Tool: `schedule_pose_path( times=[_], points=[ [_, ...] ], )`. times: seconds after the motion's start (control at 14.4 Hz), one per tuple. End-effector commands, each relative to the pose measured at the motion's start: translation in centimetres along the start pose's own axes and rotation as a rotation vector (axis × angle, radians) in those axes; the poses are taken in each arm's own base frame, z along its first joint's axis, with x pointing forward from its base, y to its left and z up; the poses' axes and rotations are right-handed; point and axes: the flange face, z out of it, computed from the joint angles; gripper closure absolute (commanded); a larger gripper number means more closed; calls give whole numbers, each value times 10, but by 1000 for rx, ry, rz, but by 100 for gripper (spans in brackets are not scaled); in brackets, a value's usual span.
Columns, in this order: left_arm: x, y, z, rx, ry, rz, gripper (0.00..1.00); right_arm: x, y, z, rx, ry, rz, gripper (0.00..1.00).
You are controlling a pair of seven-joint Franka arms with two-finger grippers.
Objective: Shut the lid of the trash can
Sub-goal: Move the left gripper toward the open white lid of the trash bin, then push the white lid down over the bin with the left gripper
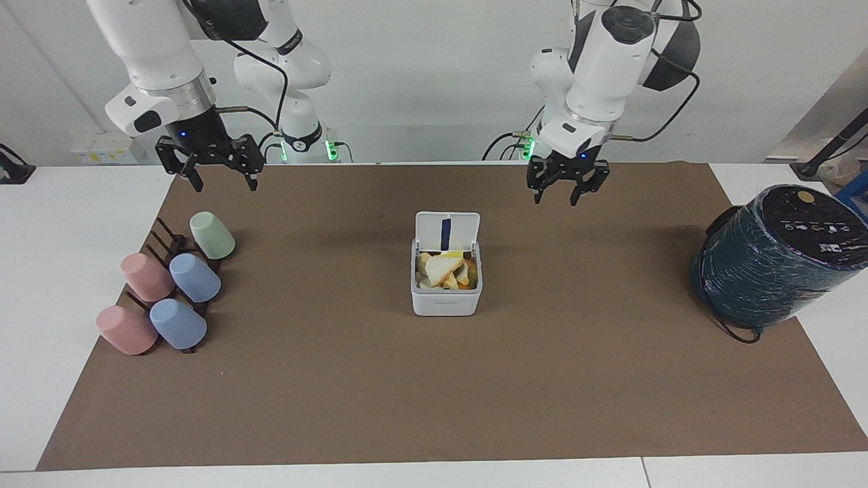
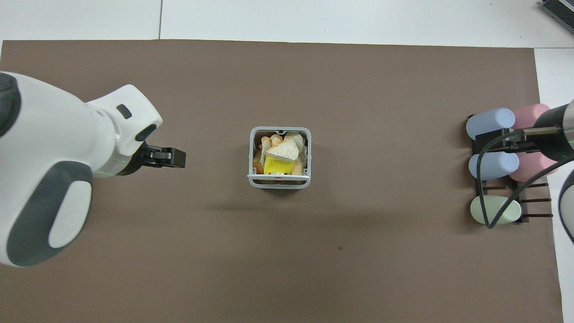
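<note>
The trash can [image 1: 446, 301] is a small white square box in the middle of the brown mat, filled with food scraps; it also shows in the overhead view [image 2: 251, 154]. Its lid [image 1: 447, 229] stands upright on the edge nearer the robots, blue strip showing, and appears edge-on in the overhead view [image 2: 279, 178]. My left gripper [image 1: 566, 195] is open and empty, in the air over the mat between the trash can and the left arm's end; it also shows in the overhead view [image 2: 172, 158]. My right gripper [image 1: 222, 179] is open and empty, waiting above the cups.
Several pastel cups [image 1: 169, 291] lie on a dark rack at the right arm's end of the mat; they also show in the overhead view [image 2: 493, 166]. A large dark teal wrapped cylinder [image 1: 773, 261] stands at the left arm's end.
</note>
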Motion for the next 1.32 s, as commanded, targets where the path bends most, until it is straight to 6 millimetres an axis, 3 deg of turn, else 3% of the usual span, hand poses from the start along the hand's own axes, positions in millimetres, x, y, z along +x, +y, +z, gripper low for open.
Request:
schedule_pose_path(
  times=[0.0,0.28,0.49,0.9,1.25],
  points=[
    [-30,28,16,-29,46,-17,64,-1,3,-4,9,-9,-9,0],
    [-44,86,39,-82,85,-75,75,-2,2,-4,9,-9,-11,0],
    [-24,102,62,-156,154,-134,75,-1,3,-4,9,-9,-9,0],
    [26,107,90,-355,337,-324,75,-1,2,-3,9,-10,-11,0],
    [47,103,97,-375,367,-348,75,-1,3,-4,9,-9,-9,0]
  ],
)
